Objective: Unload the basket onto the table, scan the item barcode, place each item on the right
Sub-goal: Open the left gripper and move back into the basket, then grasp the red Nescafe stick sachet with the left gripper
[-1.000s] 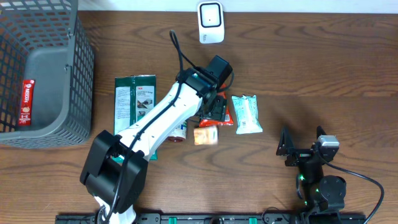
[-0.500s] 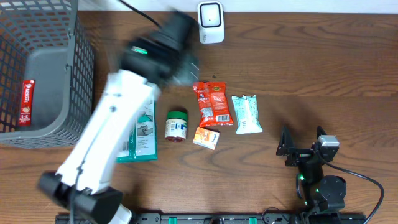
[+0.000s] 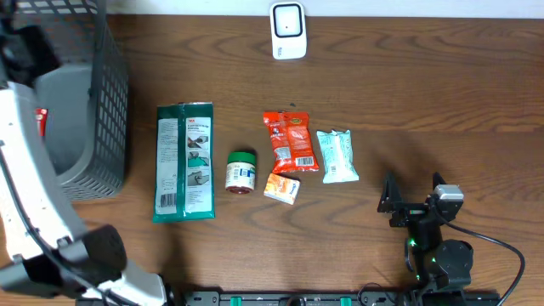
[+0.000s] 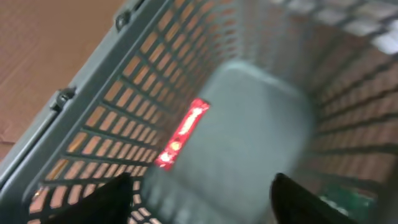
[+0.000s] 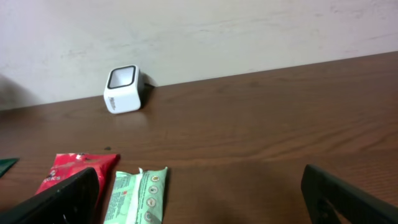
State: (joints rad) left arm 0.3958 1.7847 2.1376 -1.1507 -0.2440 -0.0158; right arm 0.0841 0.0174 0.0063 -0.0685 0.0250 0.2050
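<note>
Over the grey plastic mesh basket, the left gripper hangs with its fingers well apart, holding and touching nothing. Its wrist camera looks down on a slim red wrapped bar lying on the basket floor, long axis slanting from lower left to upper right. In the overhead view the white arm hides all but a sliver of the bar. The right gripper gapes wide and empty, facing the white box-shaped barcode scanner at the far edge of the brown wooden table. Only the overhead view shows the small green-lidded jar.
</note>
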